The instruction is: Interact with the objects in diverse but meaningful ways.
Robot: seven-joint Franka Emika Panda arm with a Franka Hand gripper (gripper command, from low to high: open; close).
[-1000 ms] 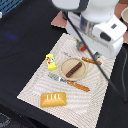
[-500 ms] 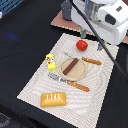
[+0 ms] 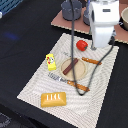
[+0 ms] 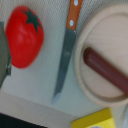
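Pincer, open, hanging over round red toy tomato [image 4: 24,36] on striped cloth mat [image 3: 35,85], beside orange-handled knife [image 4: 66,50] and tan plate [image 4: 90,40] bearing dark brown sausage [image 4: 106,72]; advice: centre above tomato, clear of blade.

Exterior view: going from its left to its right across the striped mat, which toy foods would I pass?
Yellow rectangular block with red marks → dark brown sausage on the round tan plate → red round tomato. The orange-yellow scored bread loaf overlaps the block's span, so it is left out.
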